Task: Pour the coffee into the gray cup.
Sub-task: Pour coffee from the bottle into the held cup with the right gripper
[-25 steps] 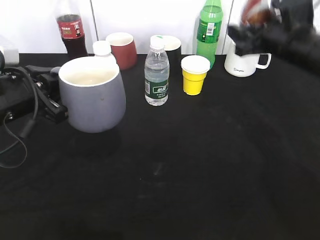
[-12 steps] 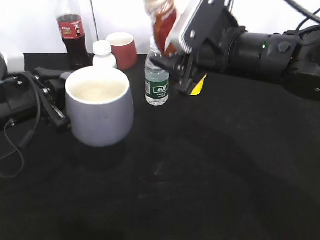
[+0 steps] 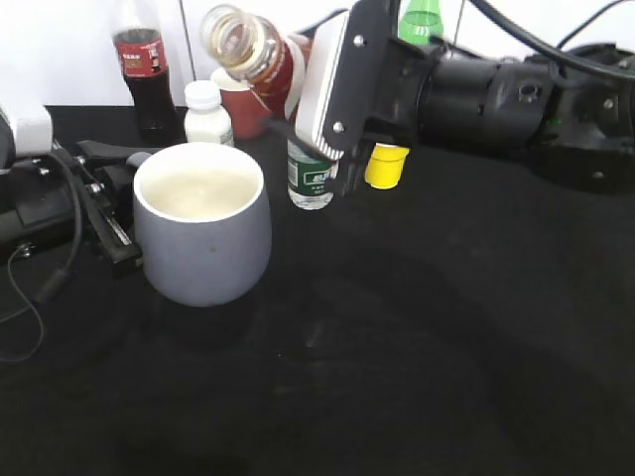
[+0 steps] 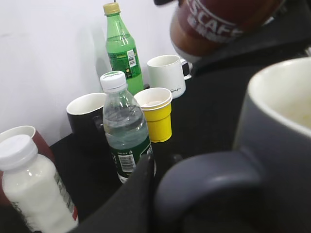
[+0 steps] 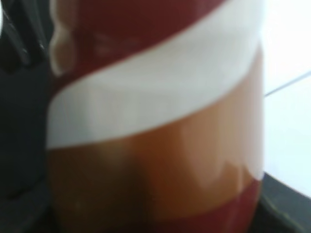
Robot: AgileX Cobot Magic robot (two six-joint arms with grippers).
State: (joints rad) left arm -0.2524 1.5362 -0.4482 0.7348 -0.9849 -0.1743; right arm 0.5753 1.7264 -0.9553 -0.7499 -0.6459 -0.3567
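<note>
The gray cup (image 3: 203,248) is held up above the black table at the left, its pale inside showing. My left gripper (image 3: 117,216) is shut on the cup's handle (image 4: 204,179), with one black finger beside it in the left wrist view. My right gripper (image 3: 310,99) is shut on the coffee bottle (image 3: 253,50), a red-labelled bottle of brown liquid. The bottle is tilted, its open mouth up and to the left, above the cup's far rim. It also shows in the left wrist view (image 4: 214,24) and fills the right wrist view (image 5: 155,121). No stream of coffee is visible.
Along the back stand a cola bottle (image 3: 139,59), a white bottle (image 3: 208,114), a red cup (image 3: 241,109), a water bottle (image 3: 310,174), a yellow cup (image 3: 385,164) and a green bottle (image 3: 422,20). A black cup (image 4: 87,116) and a white mug (image 4: 167,75) show in the left wrist view.
My right arm has swung from the back right to the left with the coffee bottle and tipped it over the gray cup. The cup has shifted slightly right and forward.
</note>
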